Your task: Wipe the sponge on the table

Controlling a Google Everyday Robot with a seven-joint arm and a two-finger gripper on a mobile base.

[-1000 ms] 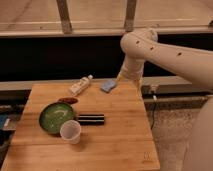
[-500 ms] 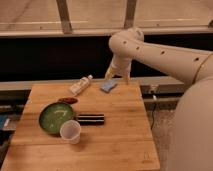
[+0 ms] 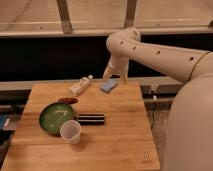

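Sponge, a small light-blue pad, lies flat on the wooden desk close to its far edge, at about 1 o'clock from the middle of the top. The pincer hangs well above it, at the end of the cream-coloured arm, which comes in from the right side and bends down toward the desk. The pincer does not touch the sponge, and it is partly open. A white tube with a cap toward its far end lies slanted at about 11 o'clock, near the far edge and apart from the sponge. At 10 o'clock, nearer than the tube, lies a small reddish-brown thing, flat on the wood; what it is cannot be made out. A green pan stands just below it, at about 9 o'clock. A clear plastic cup stands upright at 7 o'clock, right beside the near rim of the pan. The pan's black, oblong handle sticks out from its right side toward the middle of the desk, just beyond the cup.
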